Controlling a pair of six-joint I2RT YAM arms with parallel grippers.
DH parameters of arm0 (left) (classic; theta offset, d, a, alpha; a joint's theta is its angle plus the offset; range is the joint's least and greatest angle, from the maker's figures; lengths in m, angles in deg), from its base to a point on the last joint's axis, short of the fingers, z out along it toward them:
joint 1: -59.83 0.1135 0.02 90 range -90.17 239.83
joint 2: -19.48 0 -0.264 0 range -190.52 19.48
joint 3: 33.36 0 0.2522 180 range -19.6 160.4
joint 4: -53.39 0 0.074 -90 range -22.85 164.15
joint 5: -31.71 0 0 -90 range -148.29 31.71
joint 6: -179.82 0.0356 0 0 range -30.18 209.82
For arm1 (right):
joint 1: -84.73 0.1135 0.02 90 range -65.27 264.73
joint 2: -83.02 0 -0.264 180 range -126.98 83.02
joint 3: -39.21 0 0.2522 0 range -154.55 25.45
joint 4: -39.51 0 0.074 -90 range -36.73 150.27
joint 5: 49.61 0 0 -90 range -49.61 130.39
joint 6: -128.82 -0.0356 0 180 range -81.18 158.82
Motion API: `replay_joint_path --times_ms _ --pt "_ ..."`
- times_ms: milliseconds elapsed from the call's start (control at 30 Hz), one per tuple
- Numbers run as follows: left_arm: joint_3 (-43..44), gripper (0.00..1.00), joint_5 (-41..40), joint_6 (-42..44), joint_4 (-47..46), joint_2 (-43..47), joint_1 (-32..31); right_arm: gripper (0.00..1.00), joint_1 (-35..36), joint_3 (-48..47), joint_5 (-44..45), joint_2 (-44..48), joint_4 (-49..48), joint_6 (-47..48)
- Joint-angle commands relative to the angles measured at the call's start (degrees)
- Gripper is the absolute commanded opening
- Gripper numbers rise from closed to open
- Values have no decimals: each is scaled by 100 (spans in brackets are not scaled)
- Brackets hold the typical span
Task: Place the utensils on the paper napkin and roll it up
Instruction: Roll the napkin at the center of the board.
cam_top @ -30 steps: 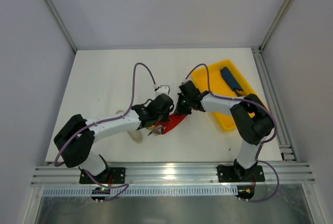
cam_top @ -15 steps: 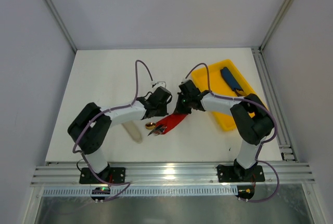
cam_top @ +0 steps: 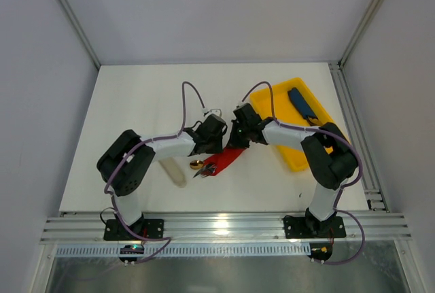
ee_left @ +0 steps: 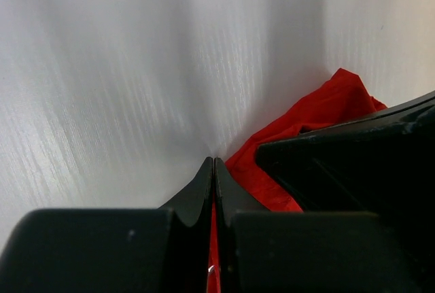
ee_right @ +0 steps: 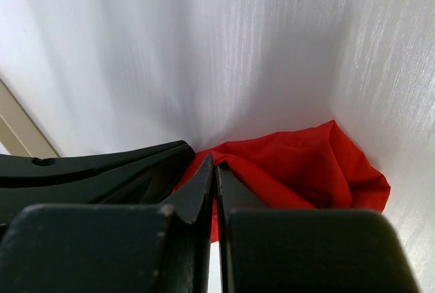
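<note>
Paper napkin (ee_right: 292, 164), crumpled red, one end inside the clamped-tight right tool (ee_right: 215, 158).

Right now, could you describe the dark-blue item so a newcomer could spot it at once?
Find the yellow tray on the right of the white table. The dark-blue item lies flat at its far end. It is the only blue thing, unlike the red napkin mid-table.
</note>
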Motion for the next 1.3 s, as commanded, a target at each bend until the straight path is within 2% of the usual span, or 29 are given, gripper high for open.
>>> replay_joint_path --times_ms 0,833,1067,1267 --pt "-127 0 177 -46 -251 159 32 4 -44 -268 144 131 -87 -58" --pt "-145 0 115 -3 -146 388 24 4 -158 -400 -5 -660 -298 -243" --pt "74 0 -122 112 214 861 24 4 -158 -391 -58 -713 -307 -243" --pt "-66 0 264 42 136 1231 24 4 -167 -400 -93 -669 -289 -243"
